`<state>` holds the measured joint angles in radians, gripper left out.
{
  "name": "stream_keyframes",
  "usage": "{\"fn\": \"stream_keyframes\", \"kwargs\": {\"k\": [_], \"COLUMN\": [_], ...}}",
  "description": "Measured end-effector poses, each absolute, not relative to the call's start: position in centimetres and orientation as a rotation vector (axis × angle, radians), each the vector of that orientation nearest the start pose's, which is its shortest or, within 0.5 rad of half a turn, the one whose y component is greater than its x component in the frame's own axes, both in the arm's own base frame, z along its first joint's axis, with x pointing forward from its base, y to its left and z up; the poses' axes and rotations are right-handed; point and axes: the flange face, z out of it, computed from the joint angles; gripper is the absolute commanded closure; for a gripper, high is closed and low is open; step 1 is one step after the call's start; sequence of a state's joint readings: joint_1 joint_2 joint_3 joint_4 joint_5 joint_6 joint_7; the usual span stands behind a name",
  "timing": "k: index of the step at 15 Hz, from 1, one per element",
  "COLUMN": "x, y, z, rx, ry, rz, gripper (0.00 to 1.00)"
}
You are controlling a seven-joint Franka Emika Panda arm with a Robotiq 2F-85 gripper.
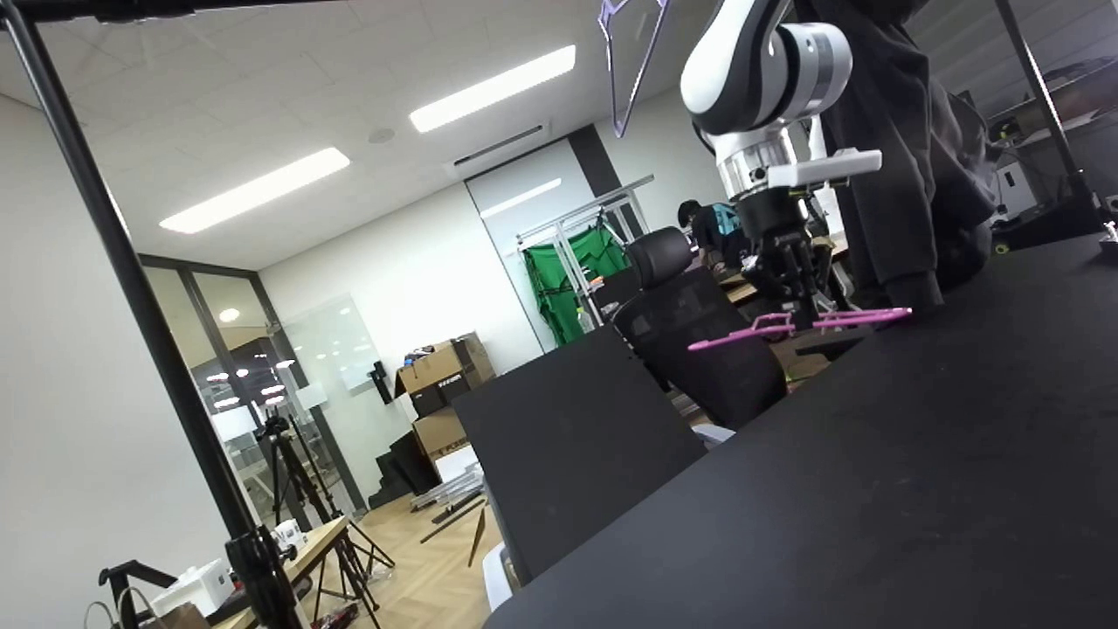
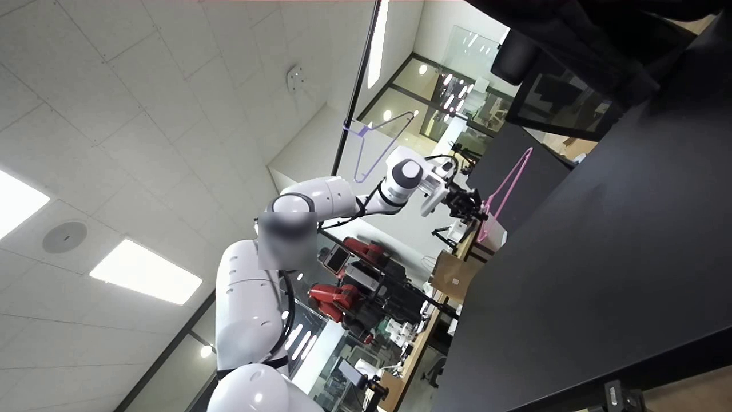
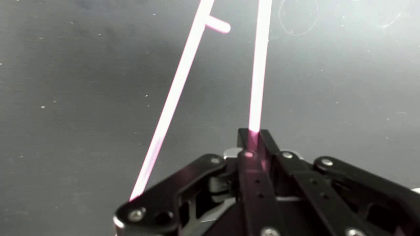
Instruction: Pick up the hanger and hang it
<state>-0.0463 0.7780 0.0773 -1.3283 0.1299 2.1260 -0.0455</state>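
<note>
The pink hanger (image 1: 860,318) is in my gripper (image 1: 802,316), seen edge-on and nearly flat in an exterior view. It also shows as a slim pink outline (image 2: 519,173) at the fingertips of my gripper (image 2: 484,216) in an exterior view. In the wrist view my gripper (image 3: 255,139) is shut on one bar of the hanger (image 3: 258,72). A second bar with a short peg runs to the left. The hanger appears raised over the black table; the exact height is hard to tell. Its hook is not clearly seen.
A purple hanger (image 2: 364,131) hangs on a black rod (image 2: 360,74) above the table; it also shows at the top of an exterior view (image 1: 645,65). A dark hoodie hangs by the black table (image 1: 830,489). A black pole (image 1: 131,271) rises at one side.
</note>
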Motion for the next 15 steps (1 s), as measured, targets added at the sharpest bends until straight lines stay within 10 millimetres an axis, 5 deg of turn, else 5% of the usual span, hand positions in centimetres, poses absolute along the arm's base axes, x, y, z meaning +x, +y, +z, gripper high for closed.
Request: {"fn": "stream_keyframes", "kwargs": {"k": [10,15], "x": [69.8,67.8], "y": [-12.5,-17.0], "z": [38.5,42.1], "rx": [-2.928,-2.758], "ry": [0.255,0.416], "rz": [-0.113,-0.287], "gripper": [0.98,0.98]}}
